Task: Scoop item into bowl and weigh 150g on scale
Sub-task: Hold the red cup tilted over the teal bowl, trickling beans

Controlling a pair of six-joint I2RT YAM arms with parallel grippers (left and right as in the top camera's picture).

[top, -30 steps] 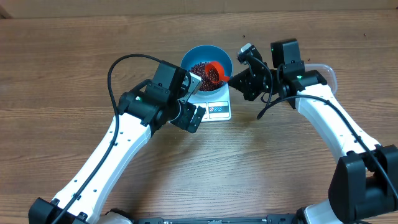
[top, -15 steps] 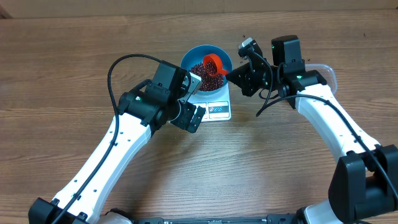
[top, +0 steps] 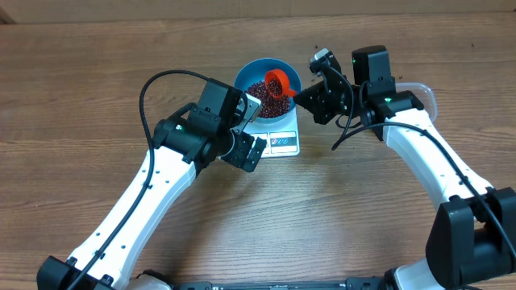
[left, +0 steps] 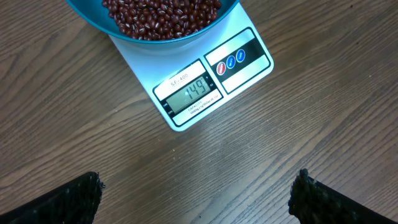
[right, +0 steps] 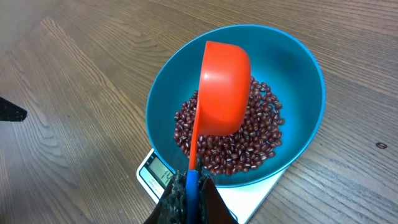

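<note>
The blue bowl (top: pixel 268 87) (right: pixel 298 74) (left: pixel 93 22) sits on the white scale (top: pixel 282 138) (left: pixel 205 87), whose display shows 149. Dark red-brown beans, the item (top: pixel 262 95) (right: pixel 249 146) (left: pixel 161 15), fill the bowl's bottom. My right gripper (top: pixel 310 103) (right: pixel 190 193) is shut on the blue handle of a red scoop (top: pixel 278 82) (right: pixel 222 87), which is tipped over above the beans with its back showing. My left gripper (top: pixel 248 133) (left: pixel 196 196) hangs open above bare table just in front of the scale, with nothing between its fingers.
Part of a clear plastic tub (top: pixel 421 90) shows behind the right arm. The wooden table (top: pixel 339 209) runs in every direction round the scale.
The red scoop has tilted from lying over the bowl's right side to tipped on its side above the beans; since half a second ago nothing has moved. The left arm stayed still.
</note>
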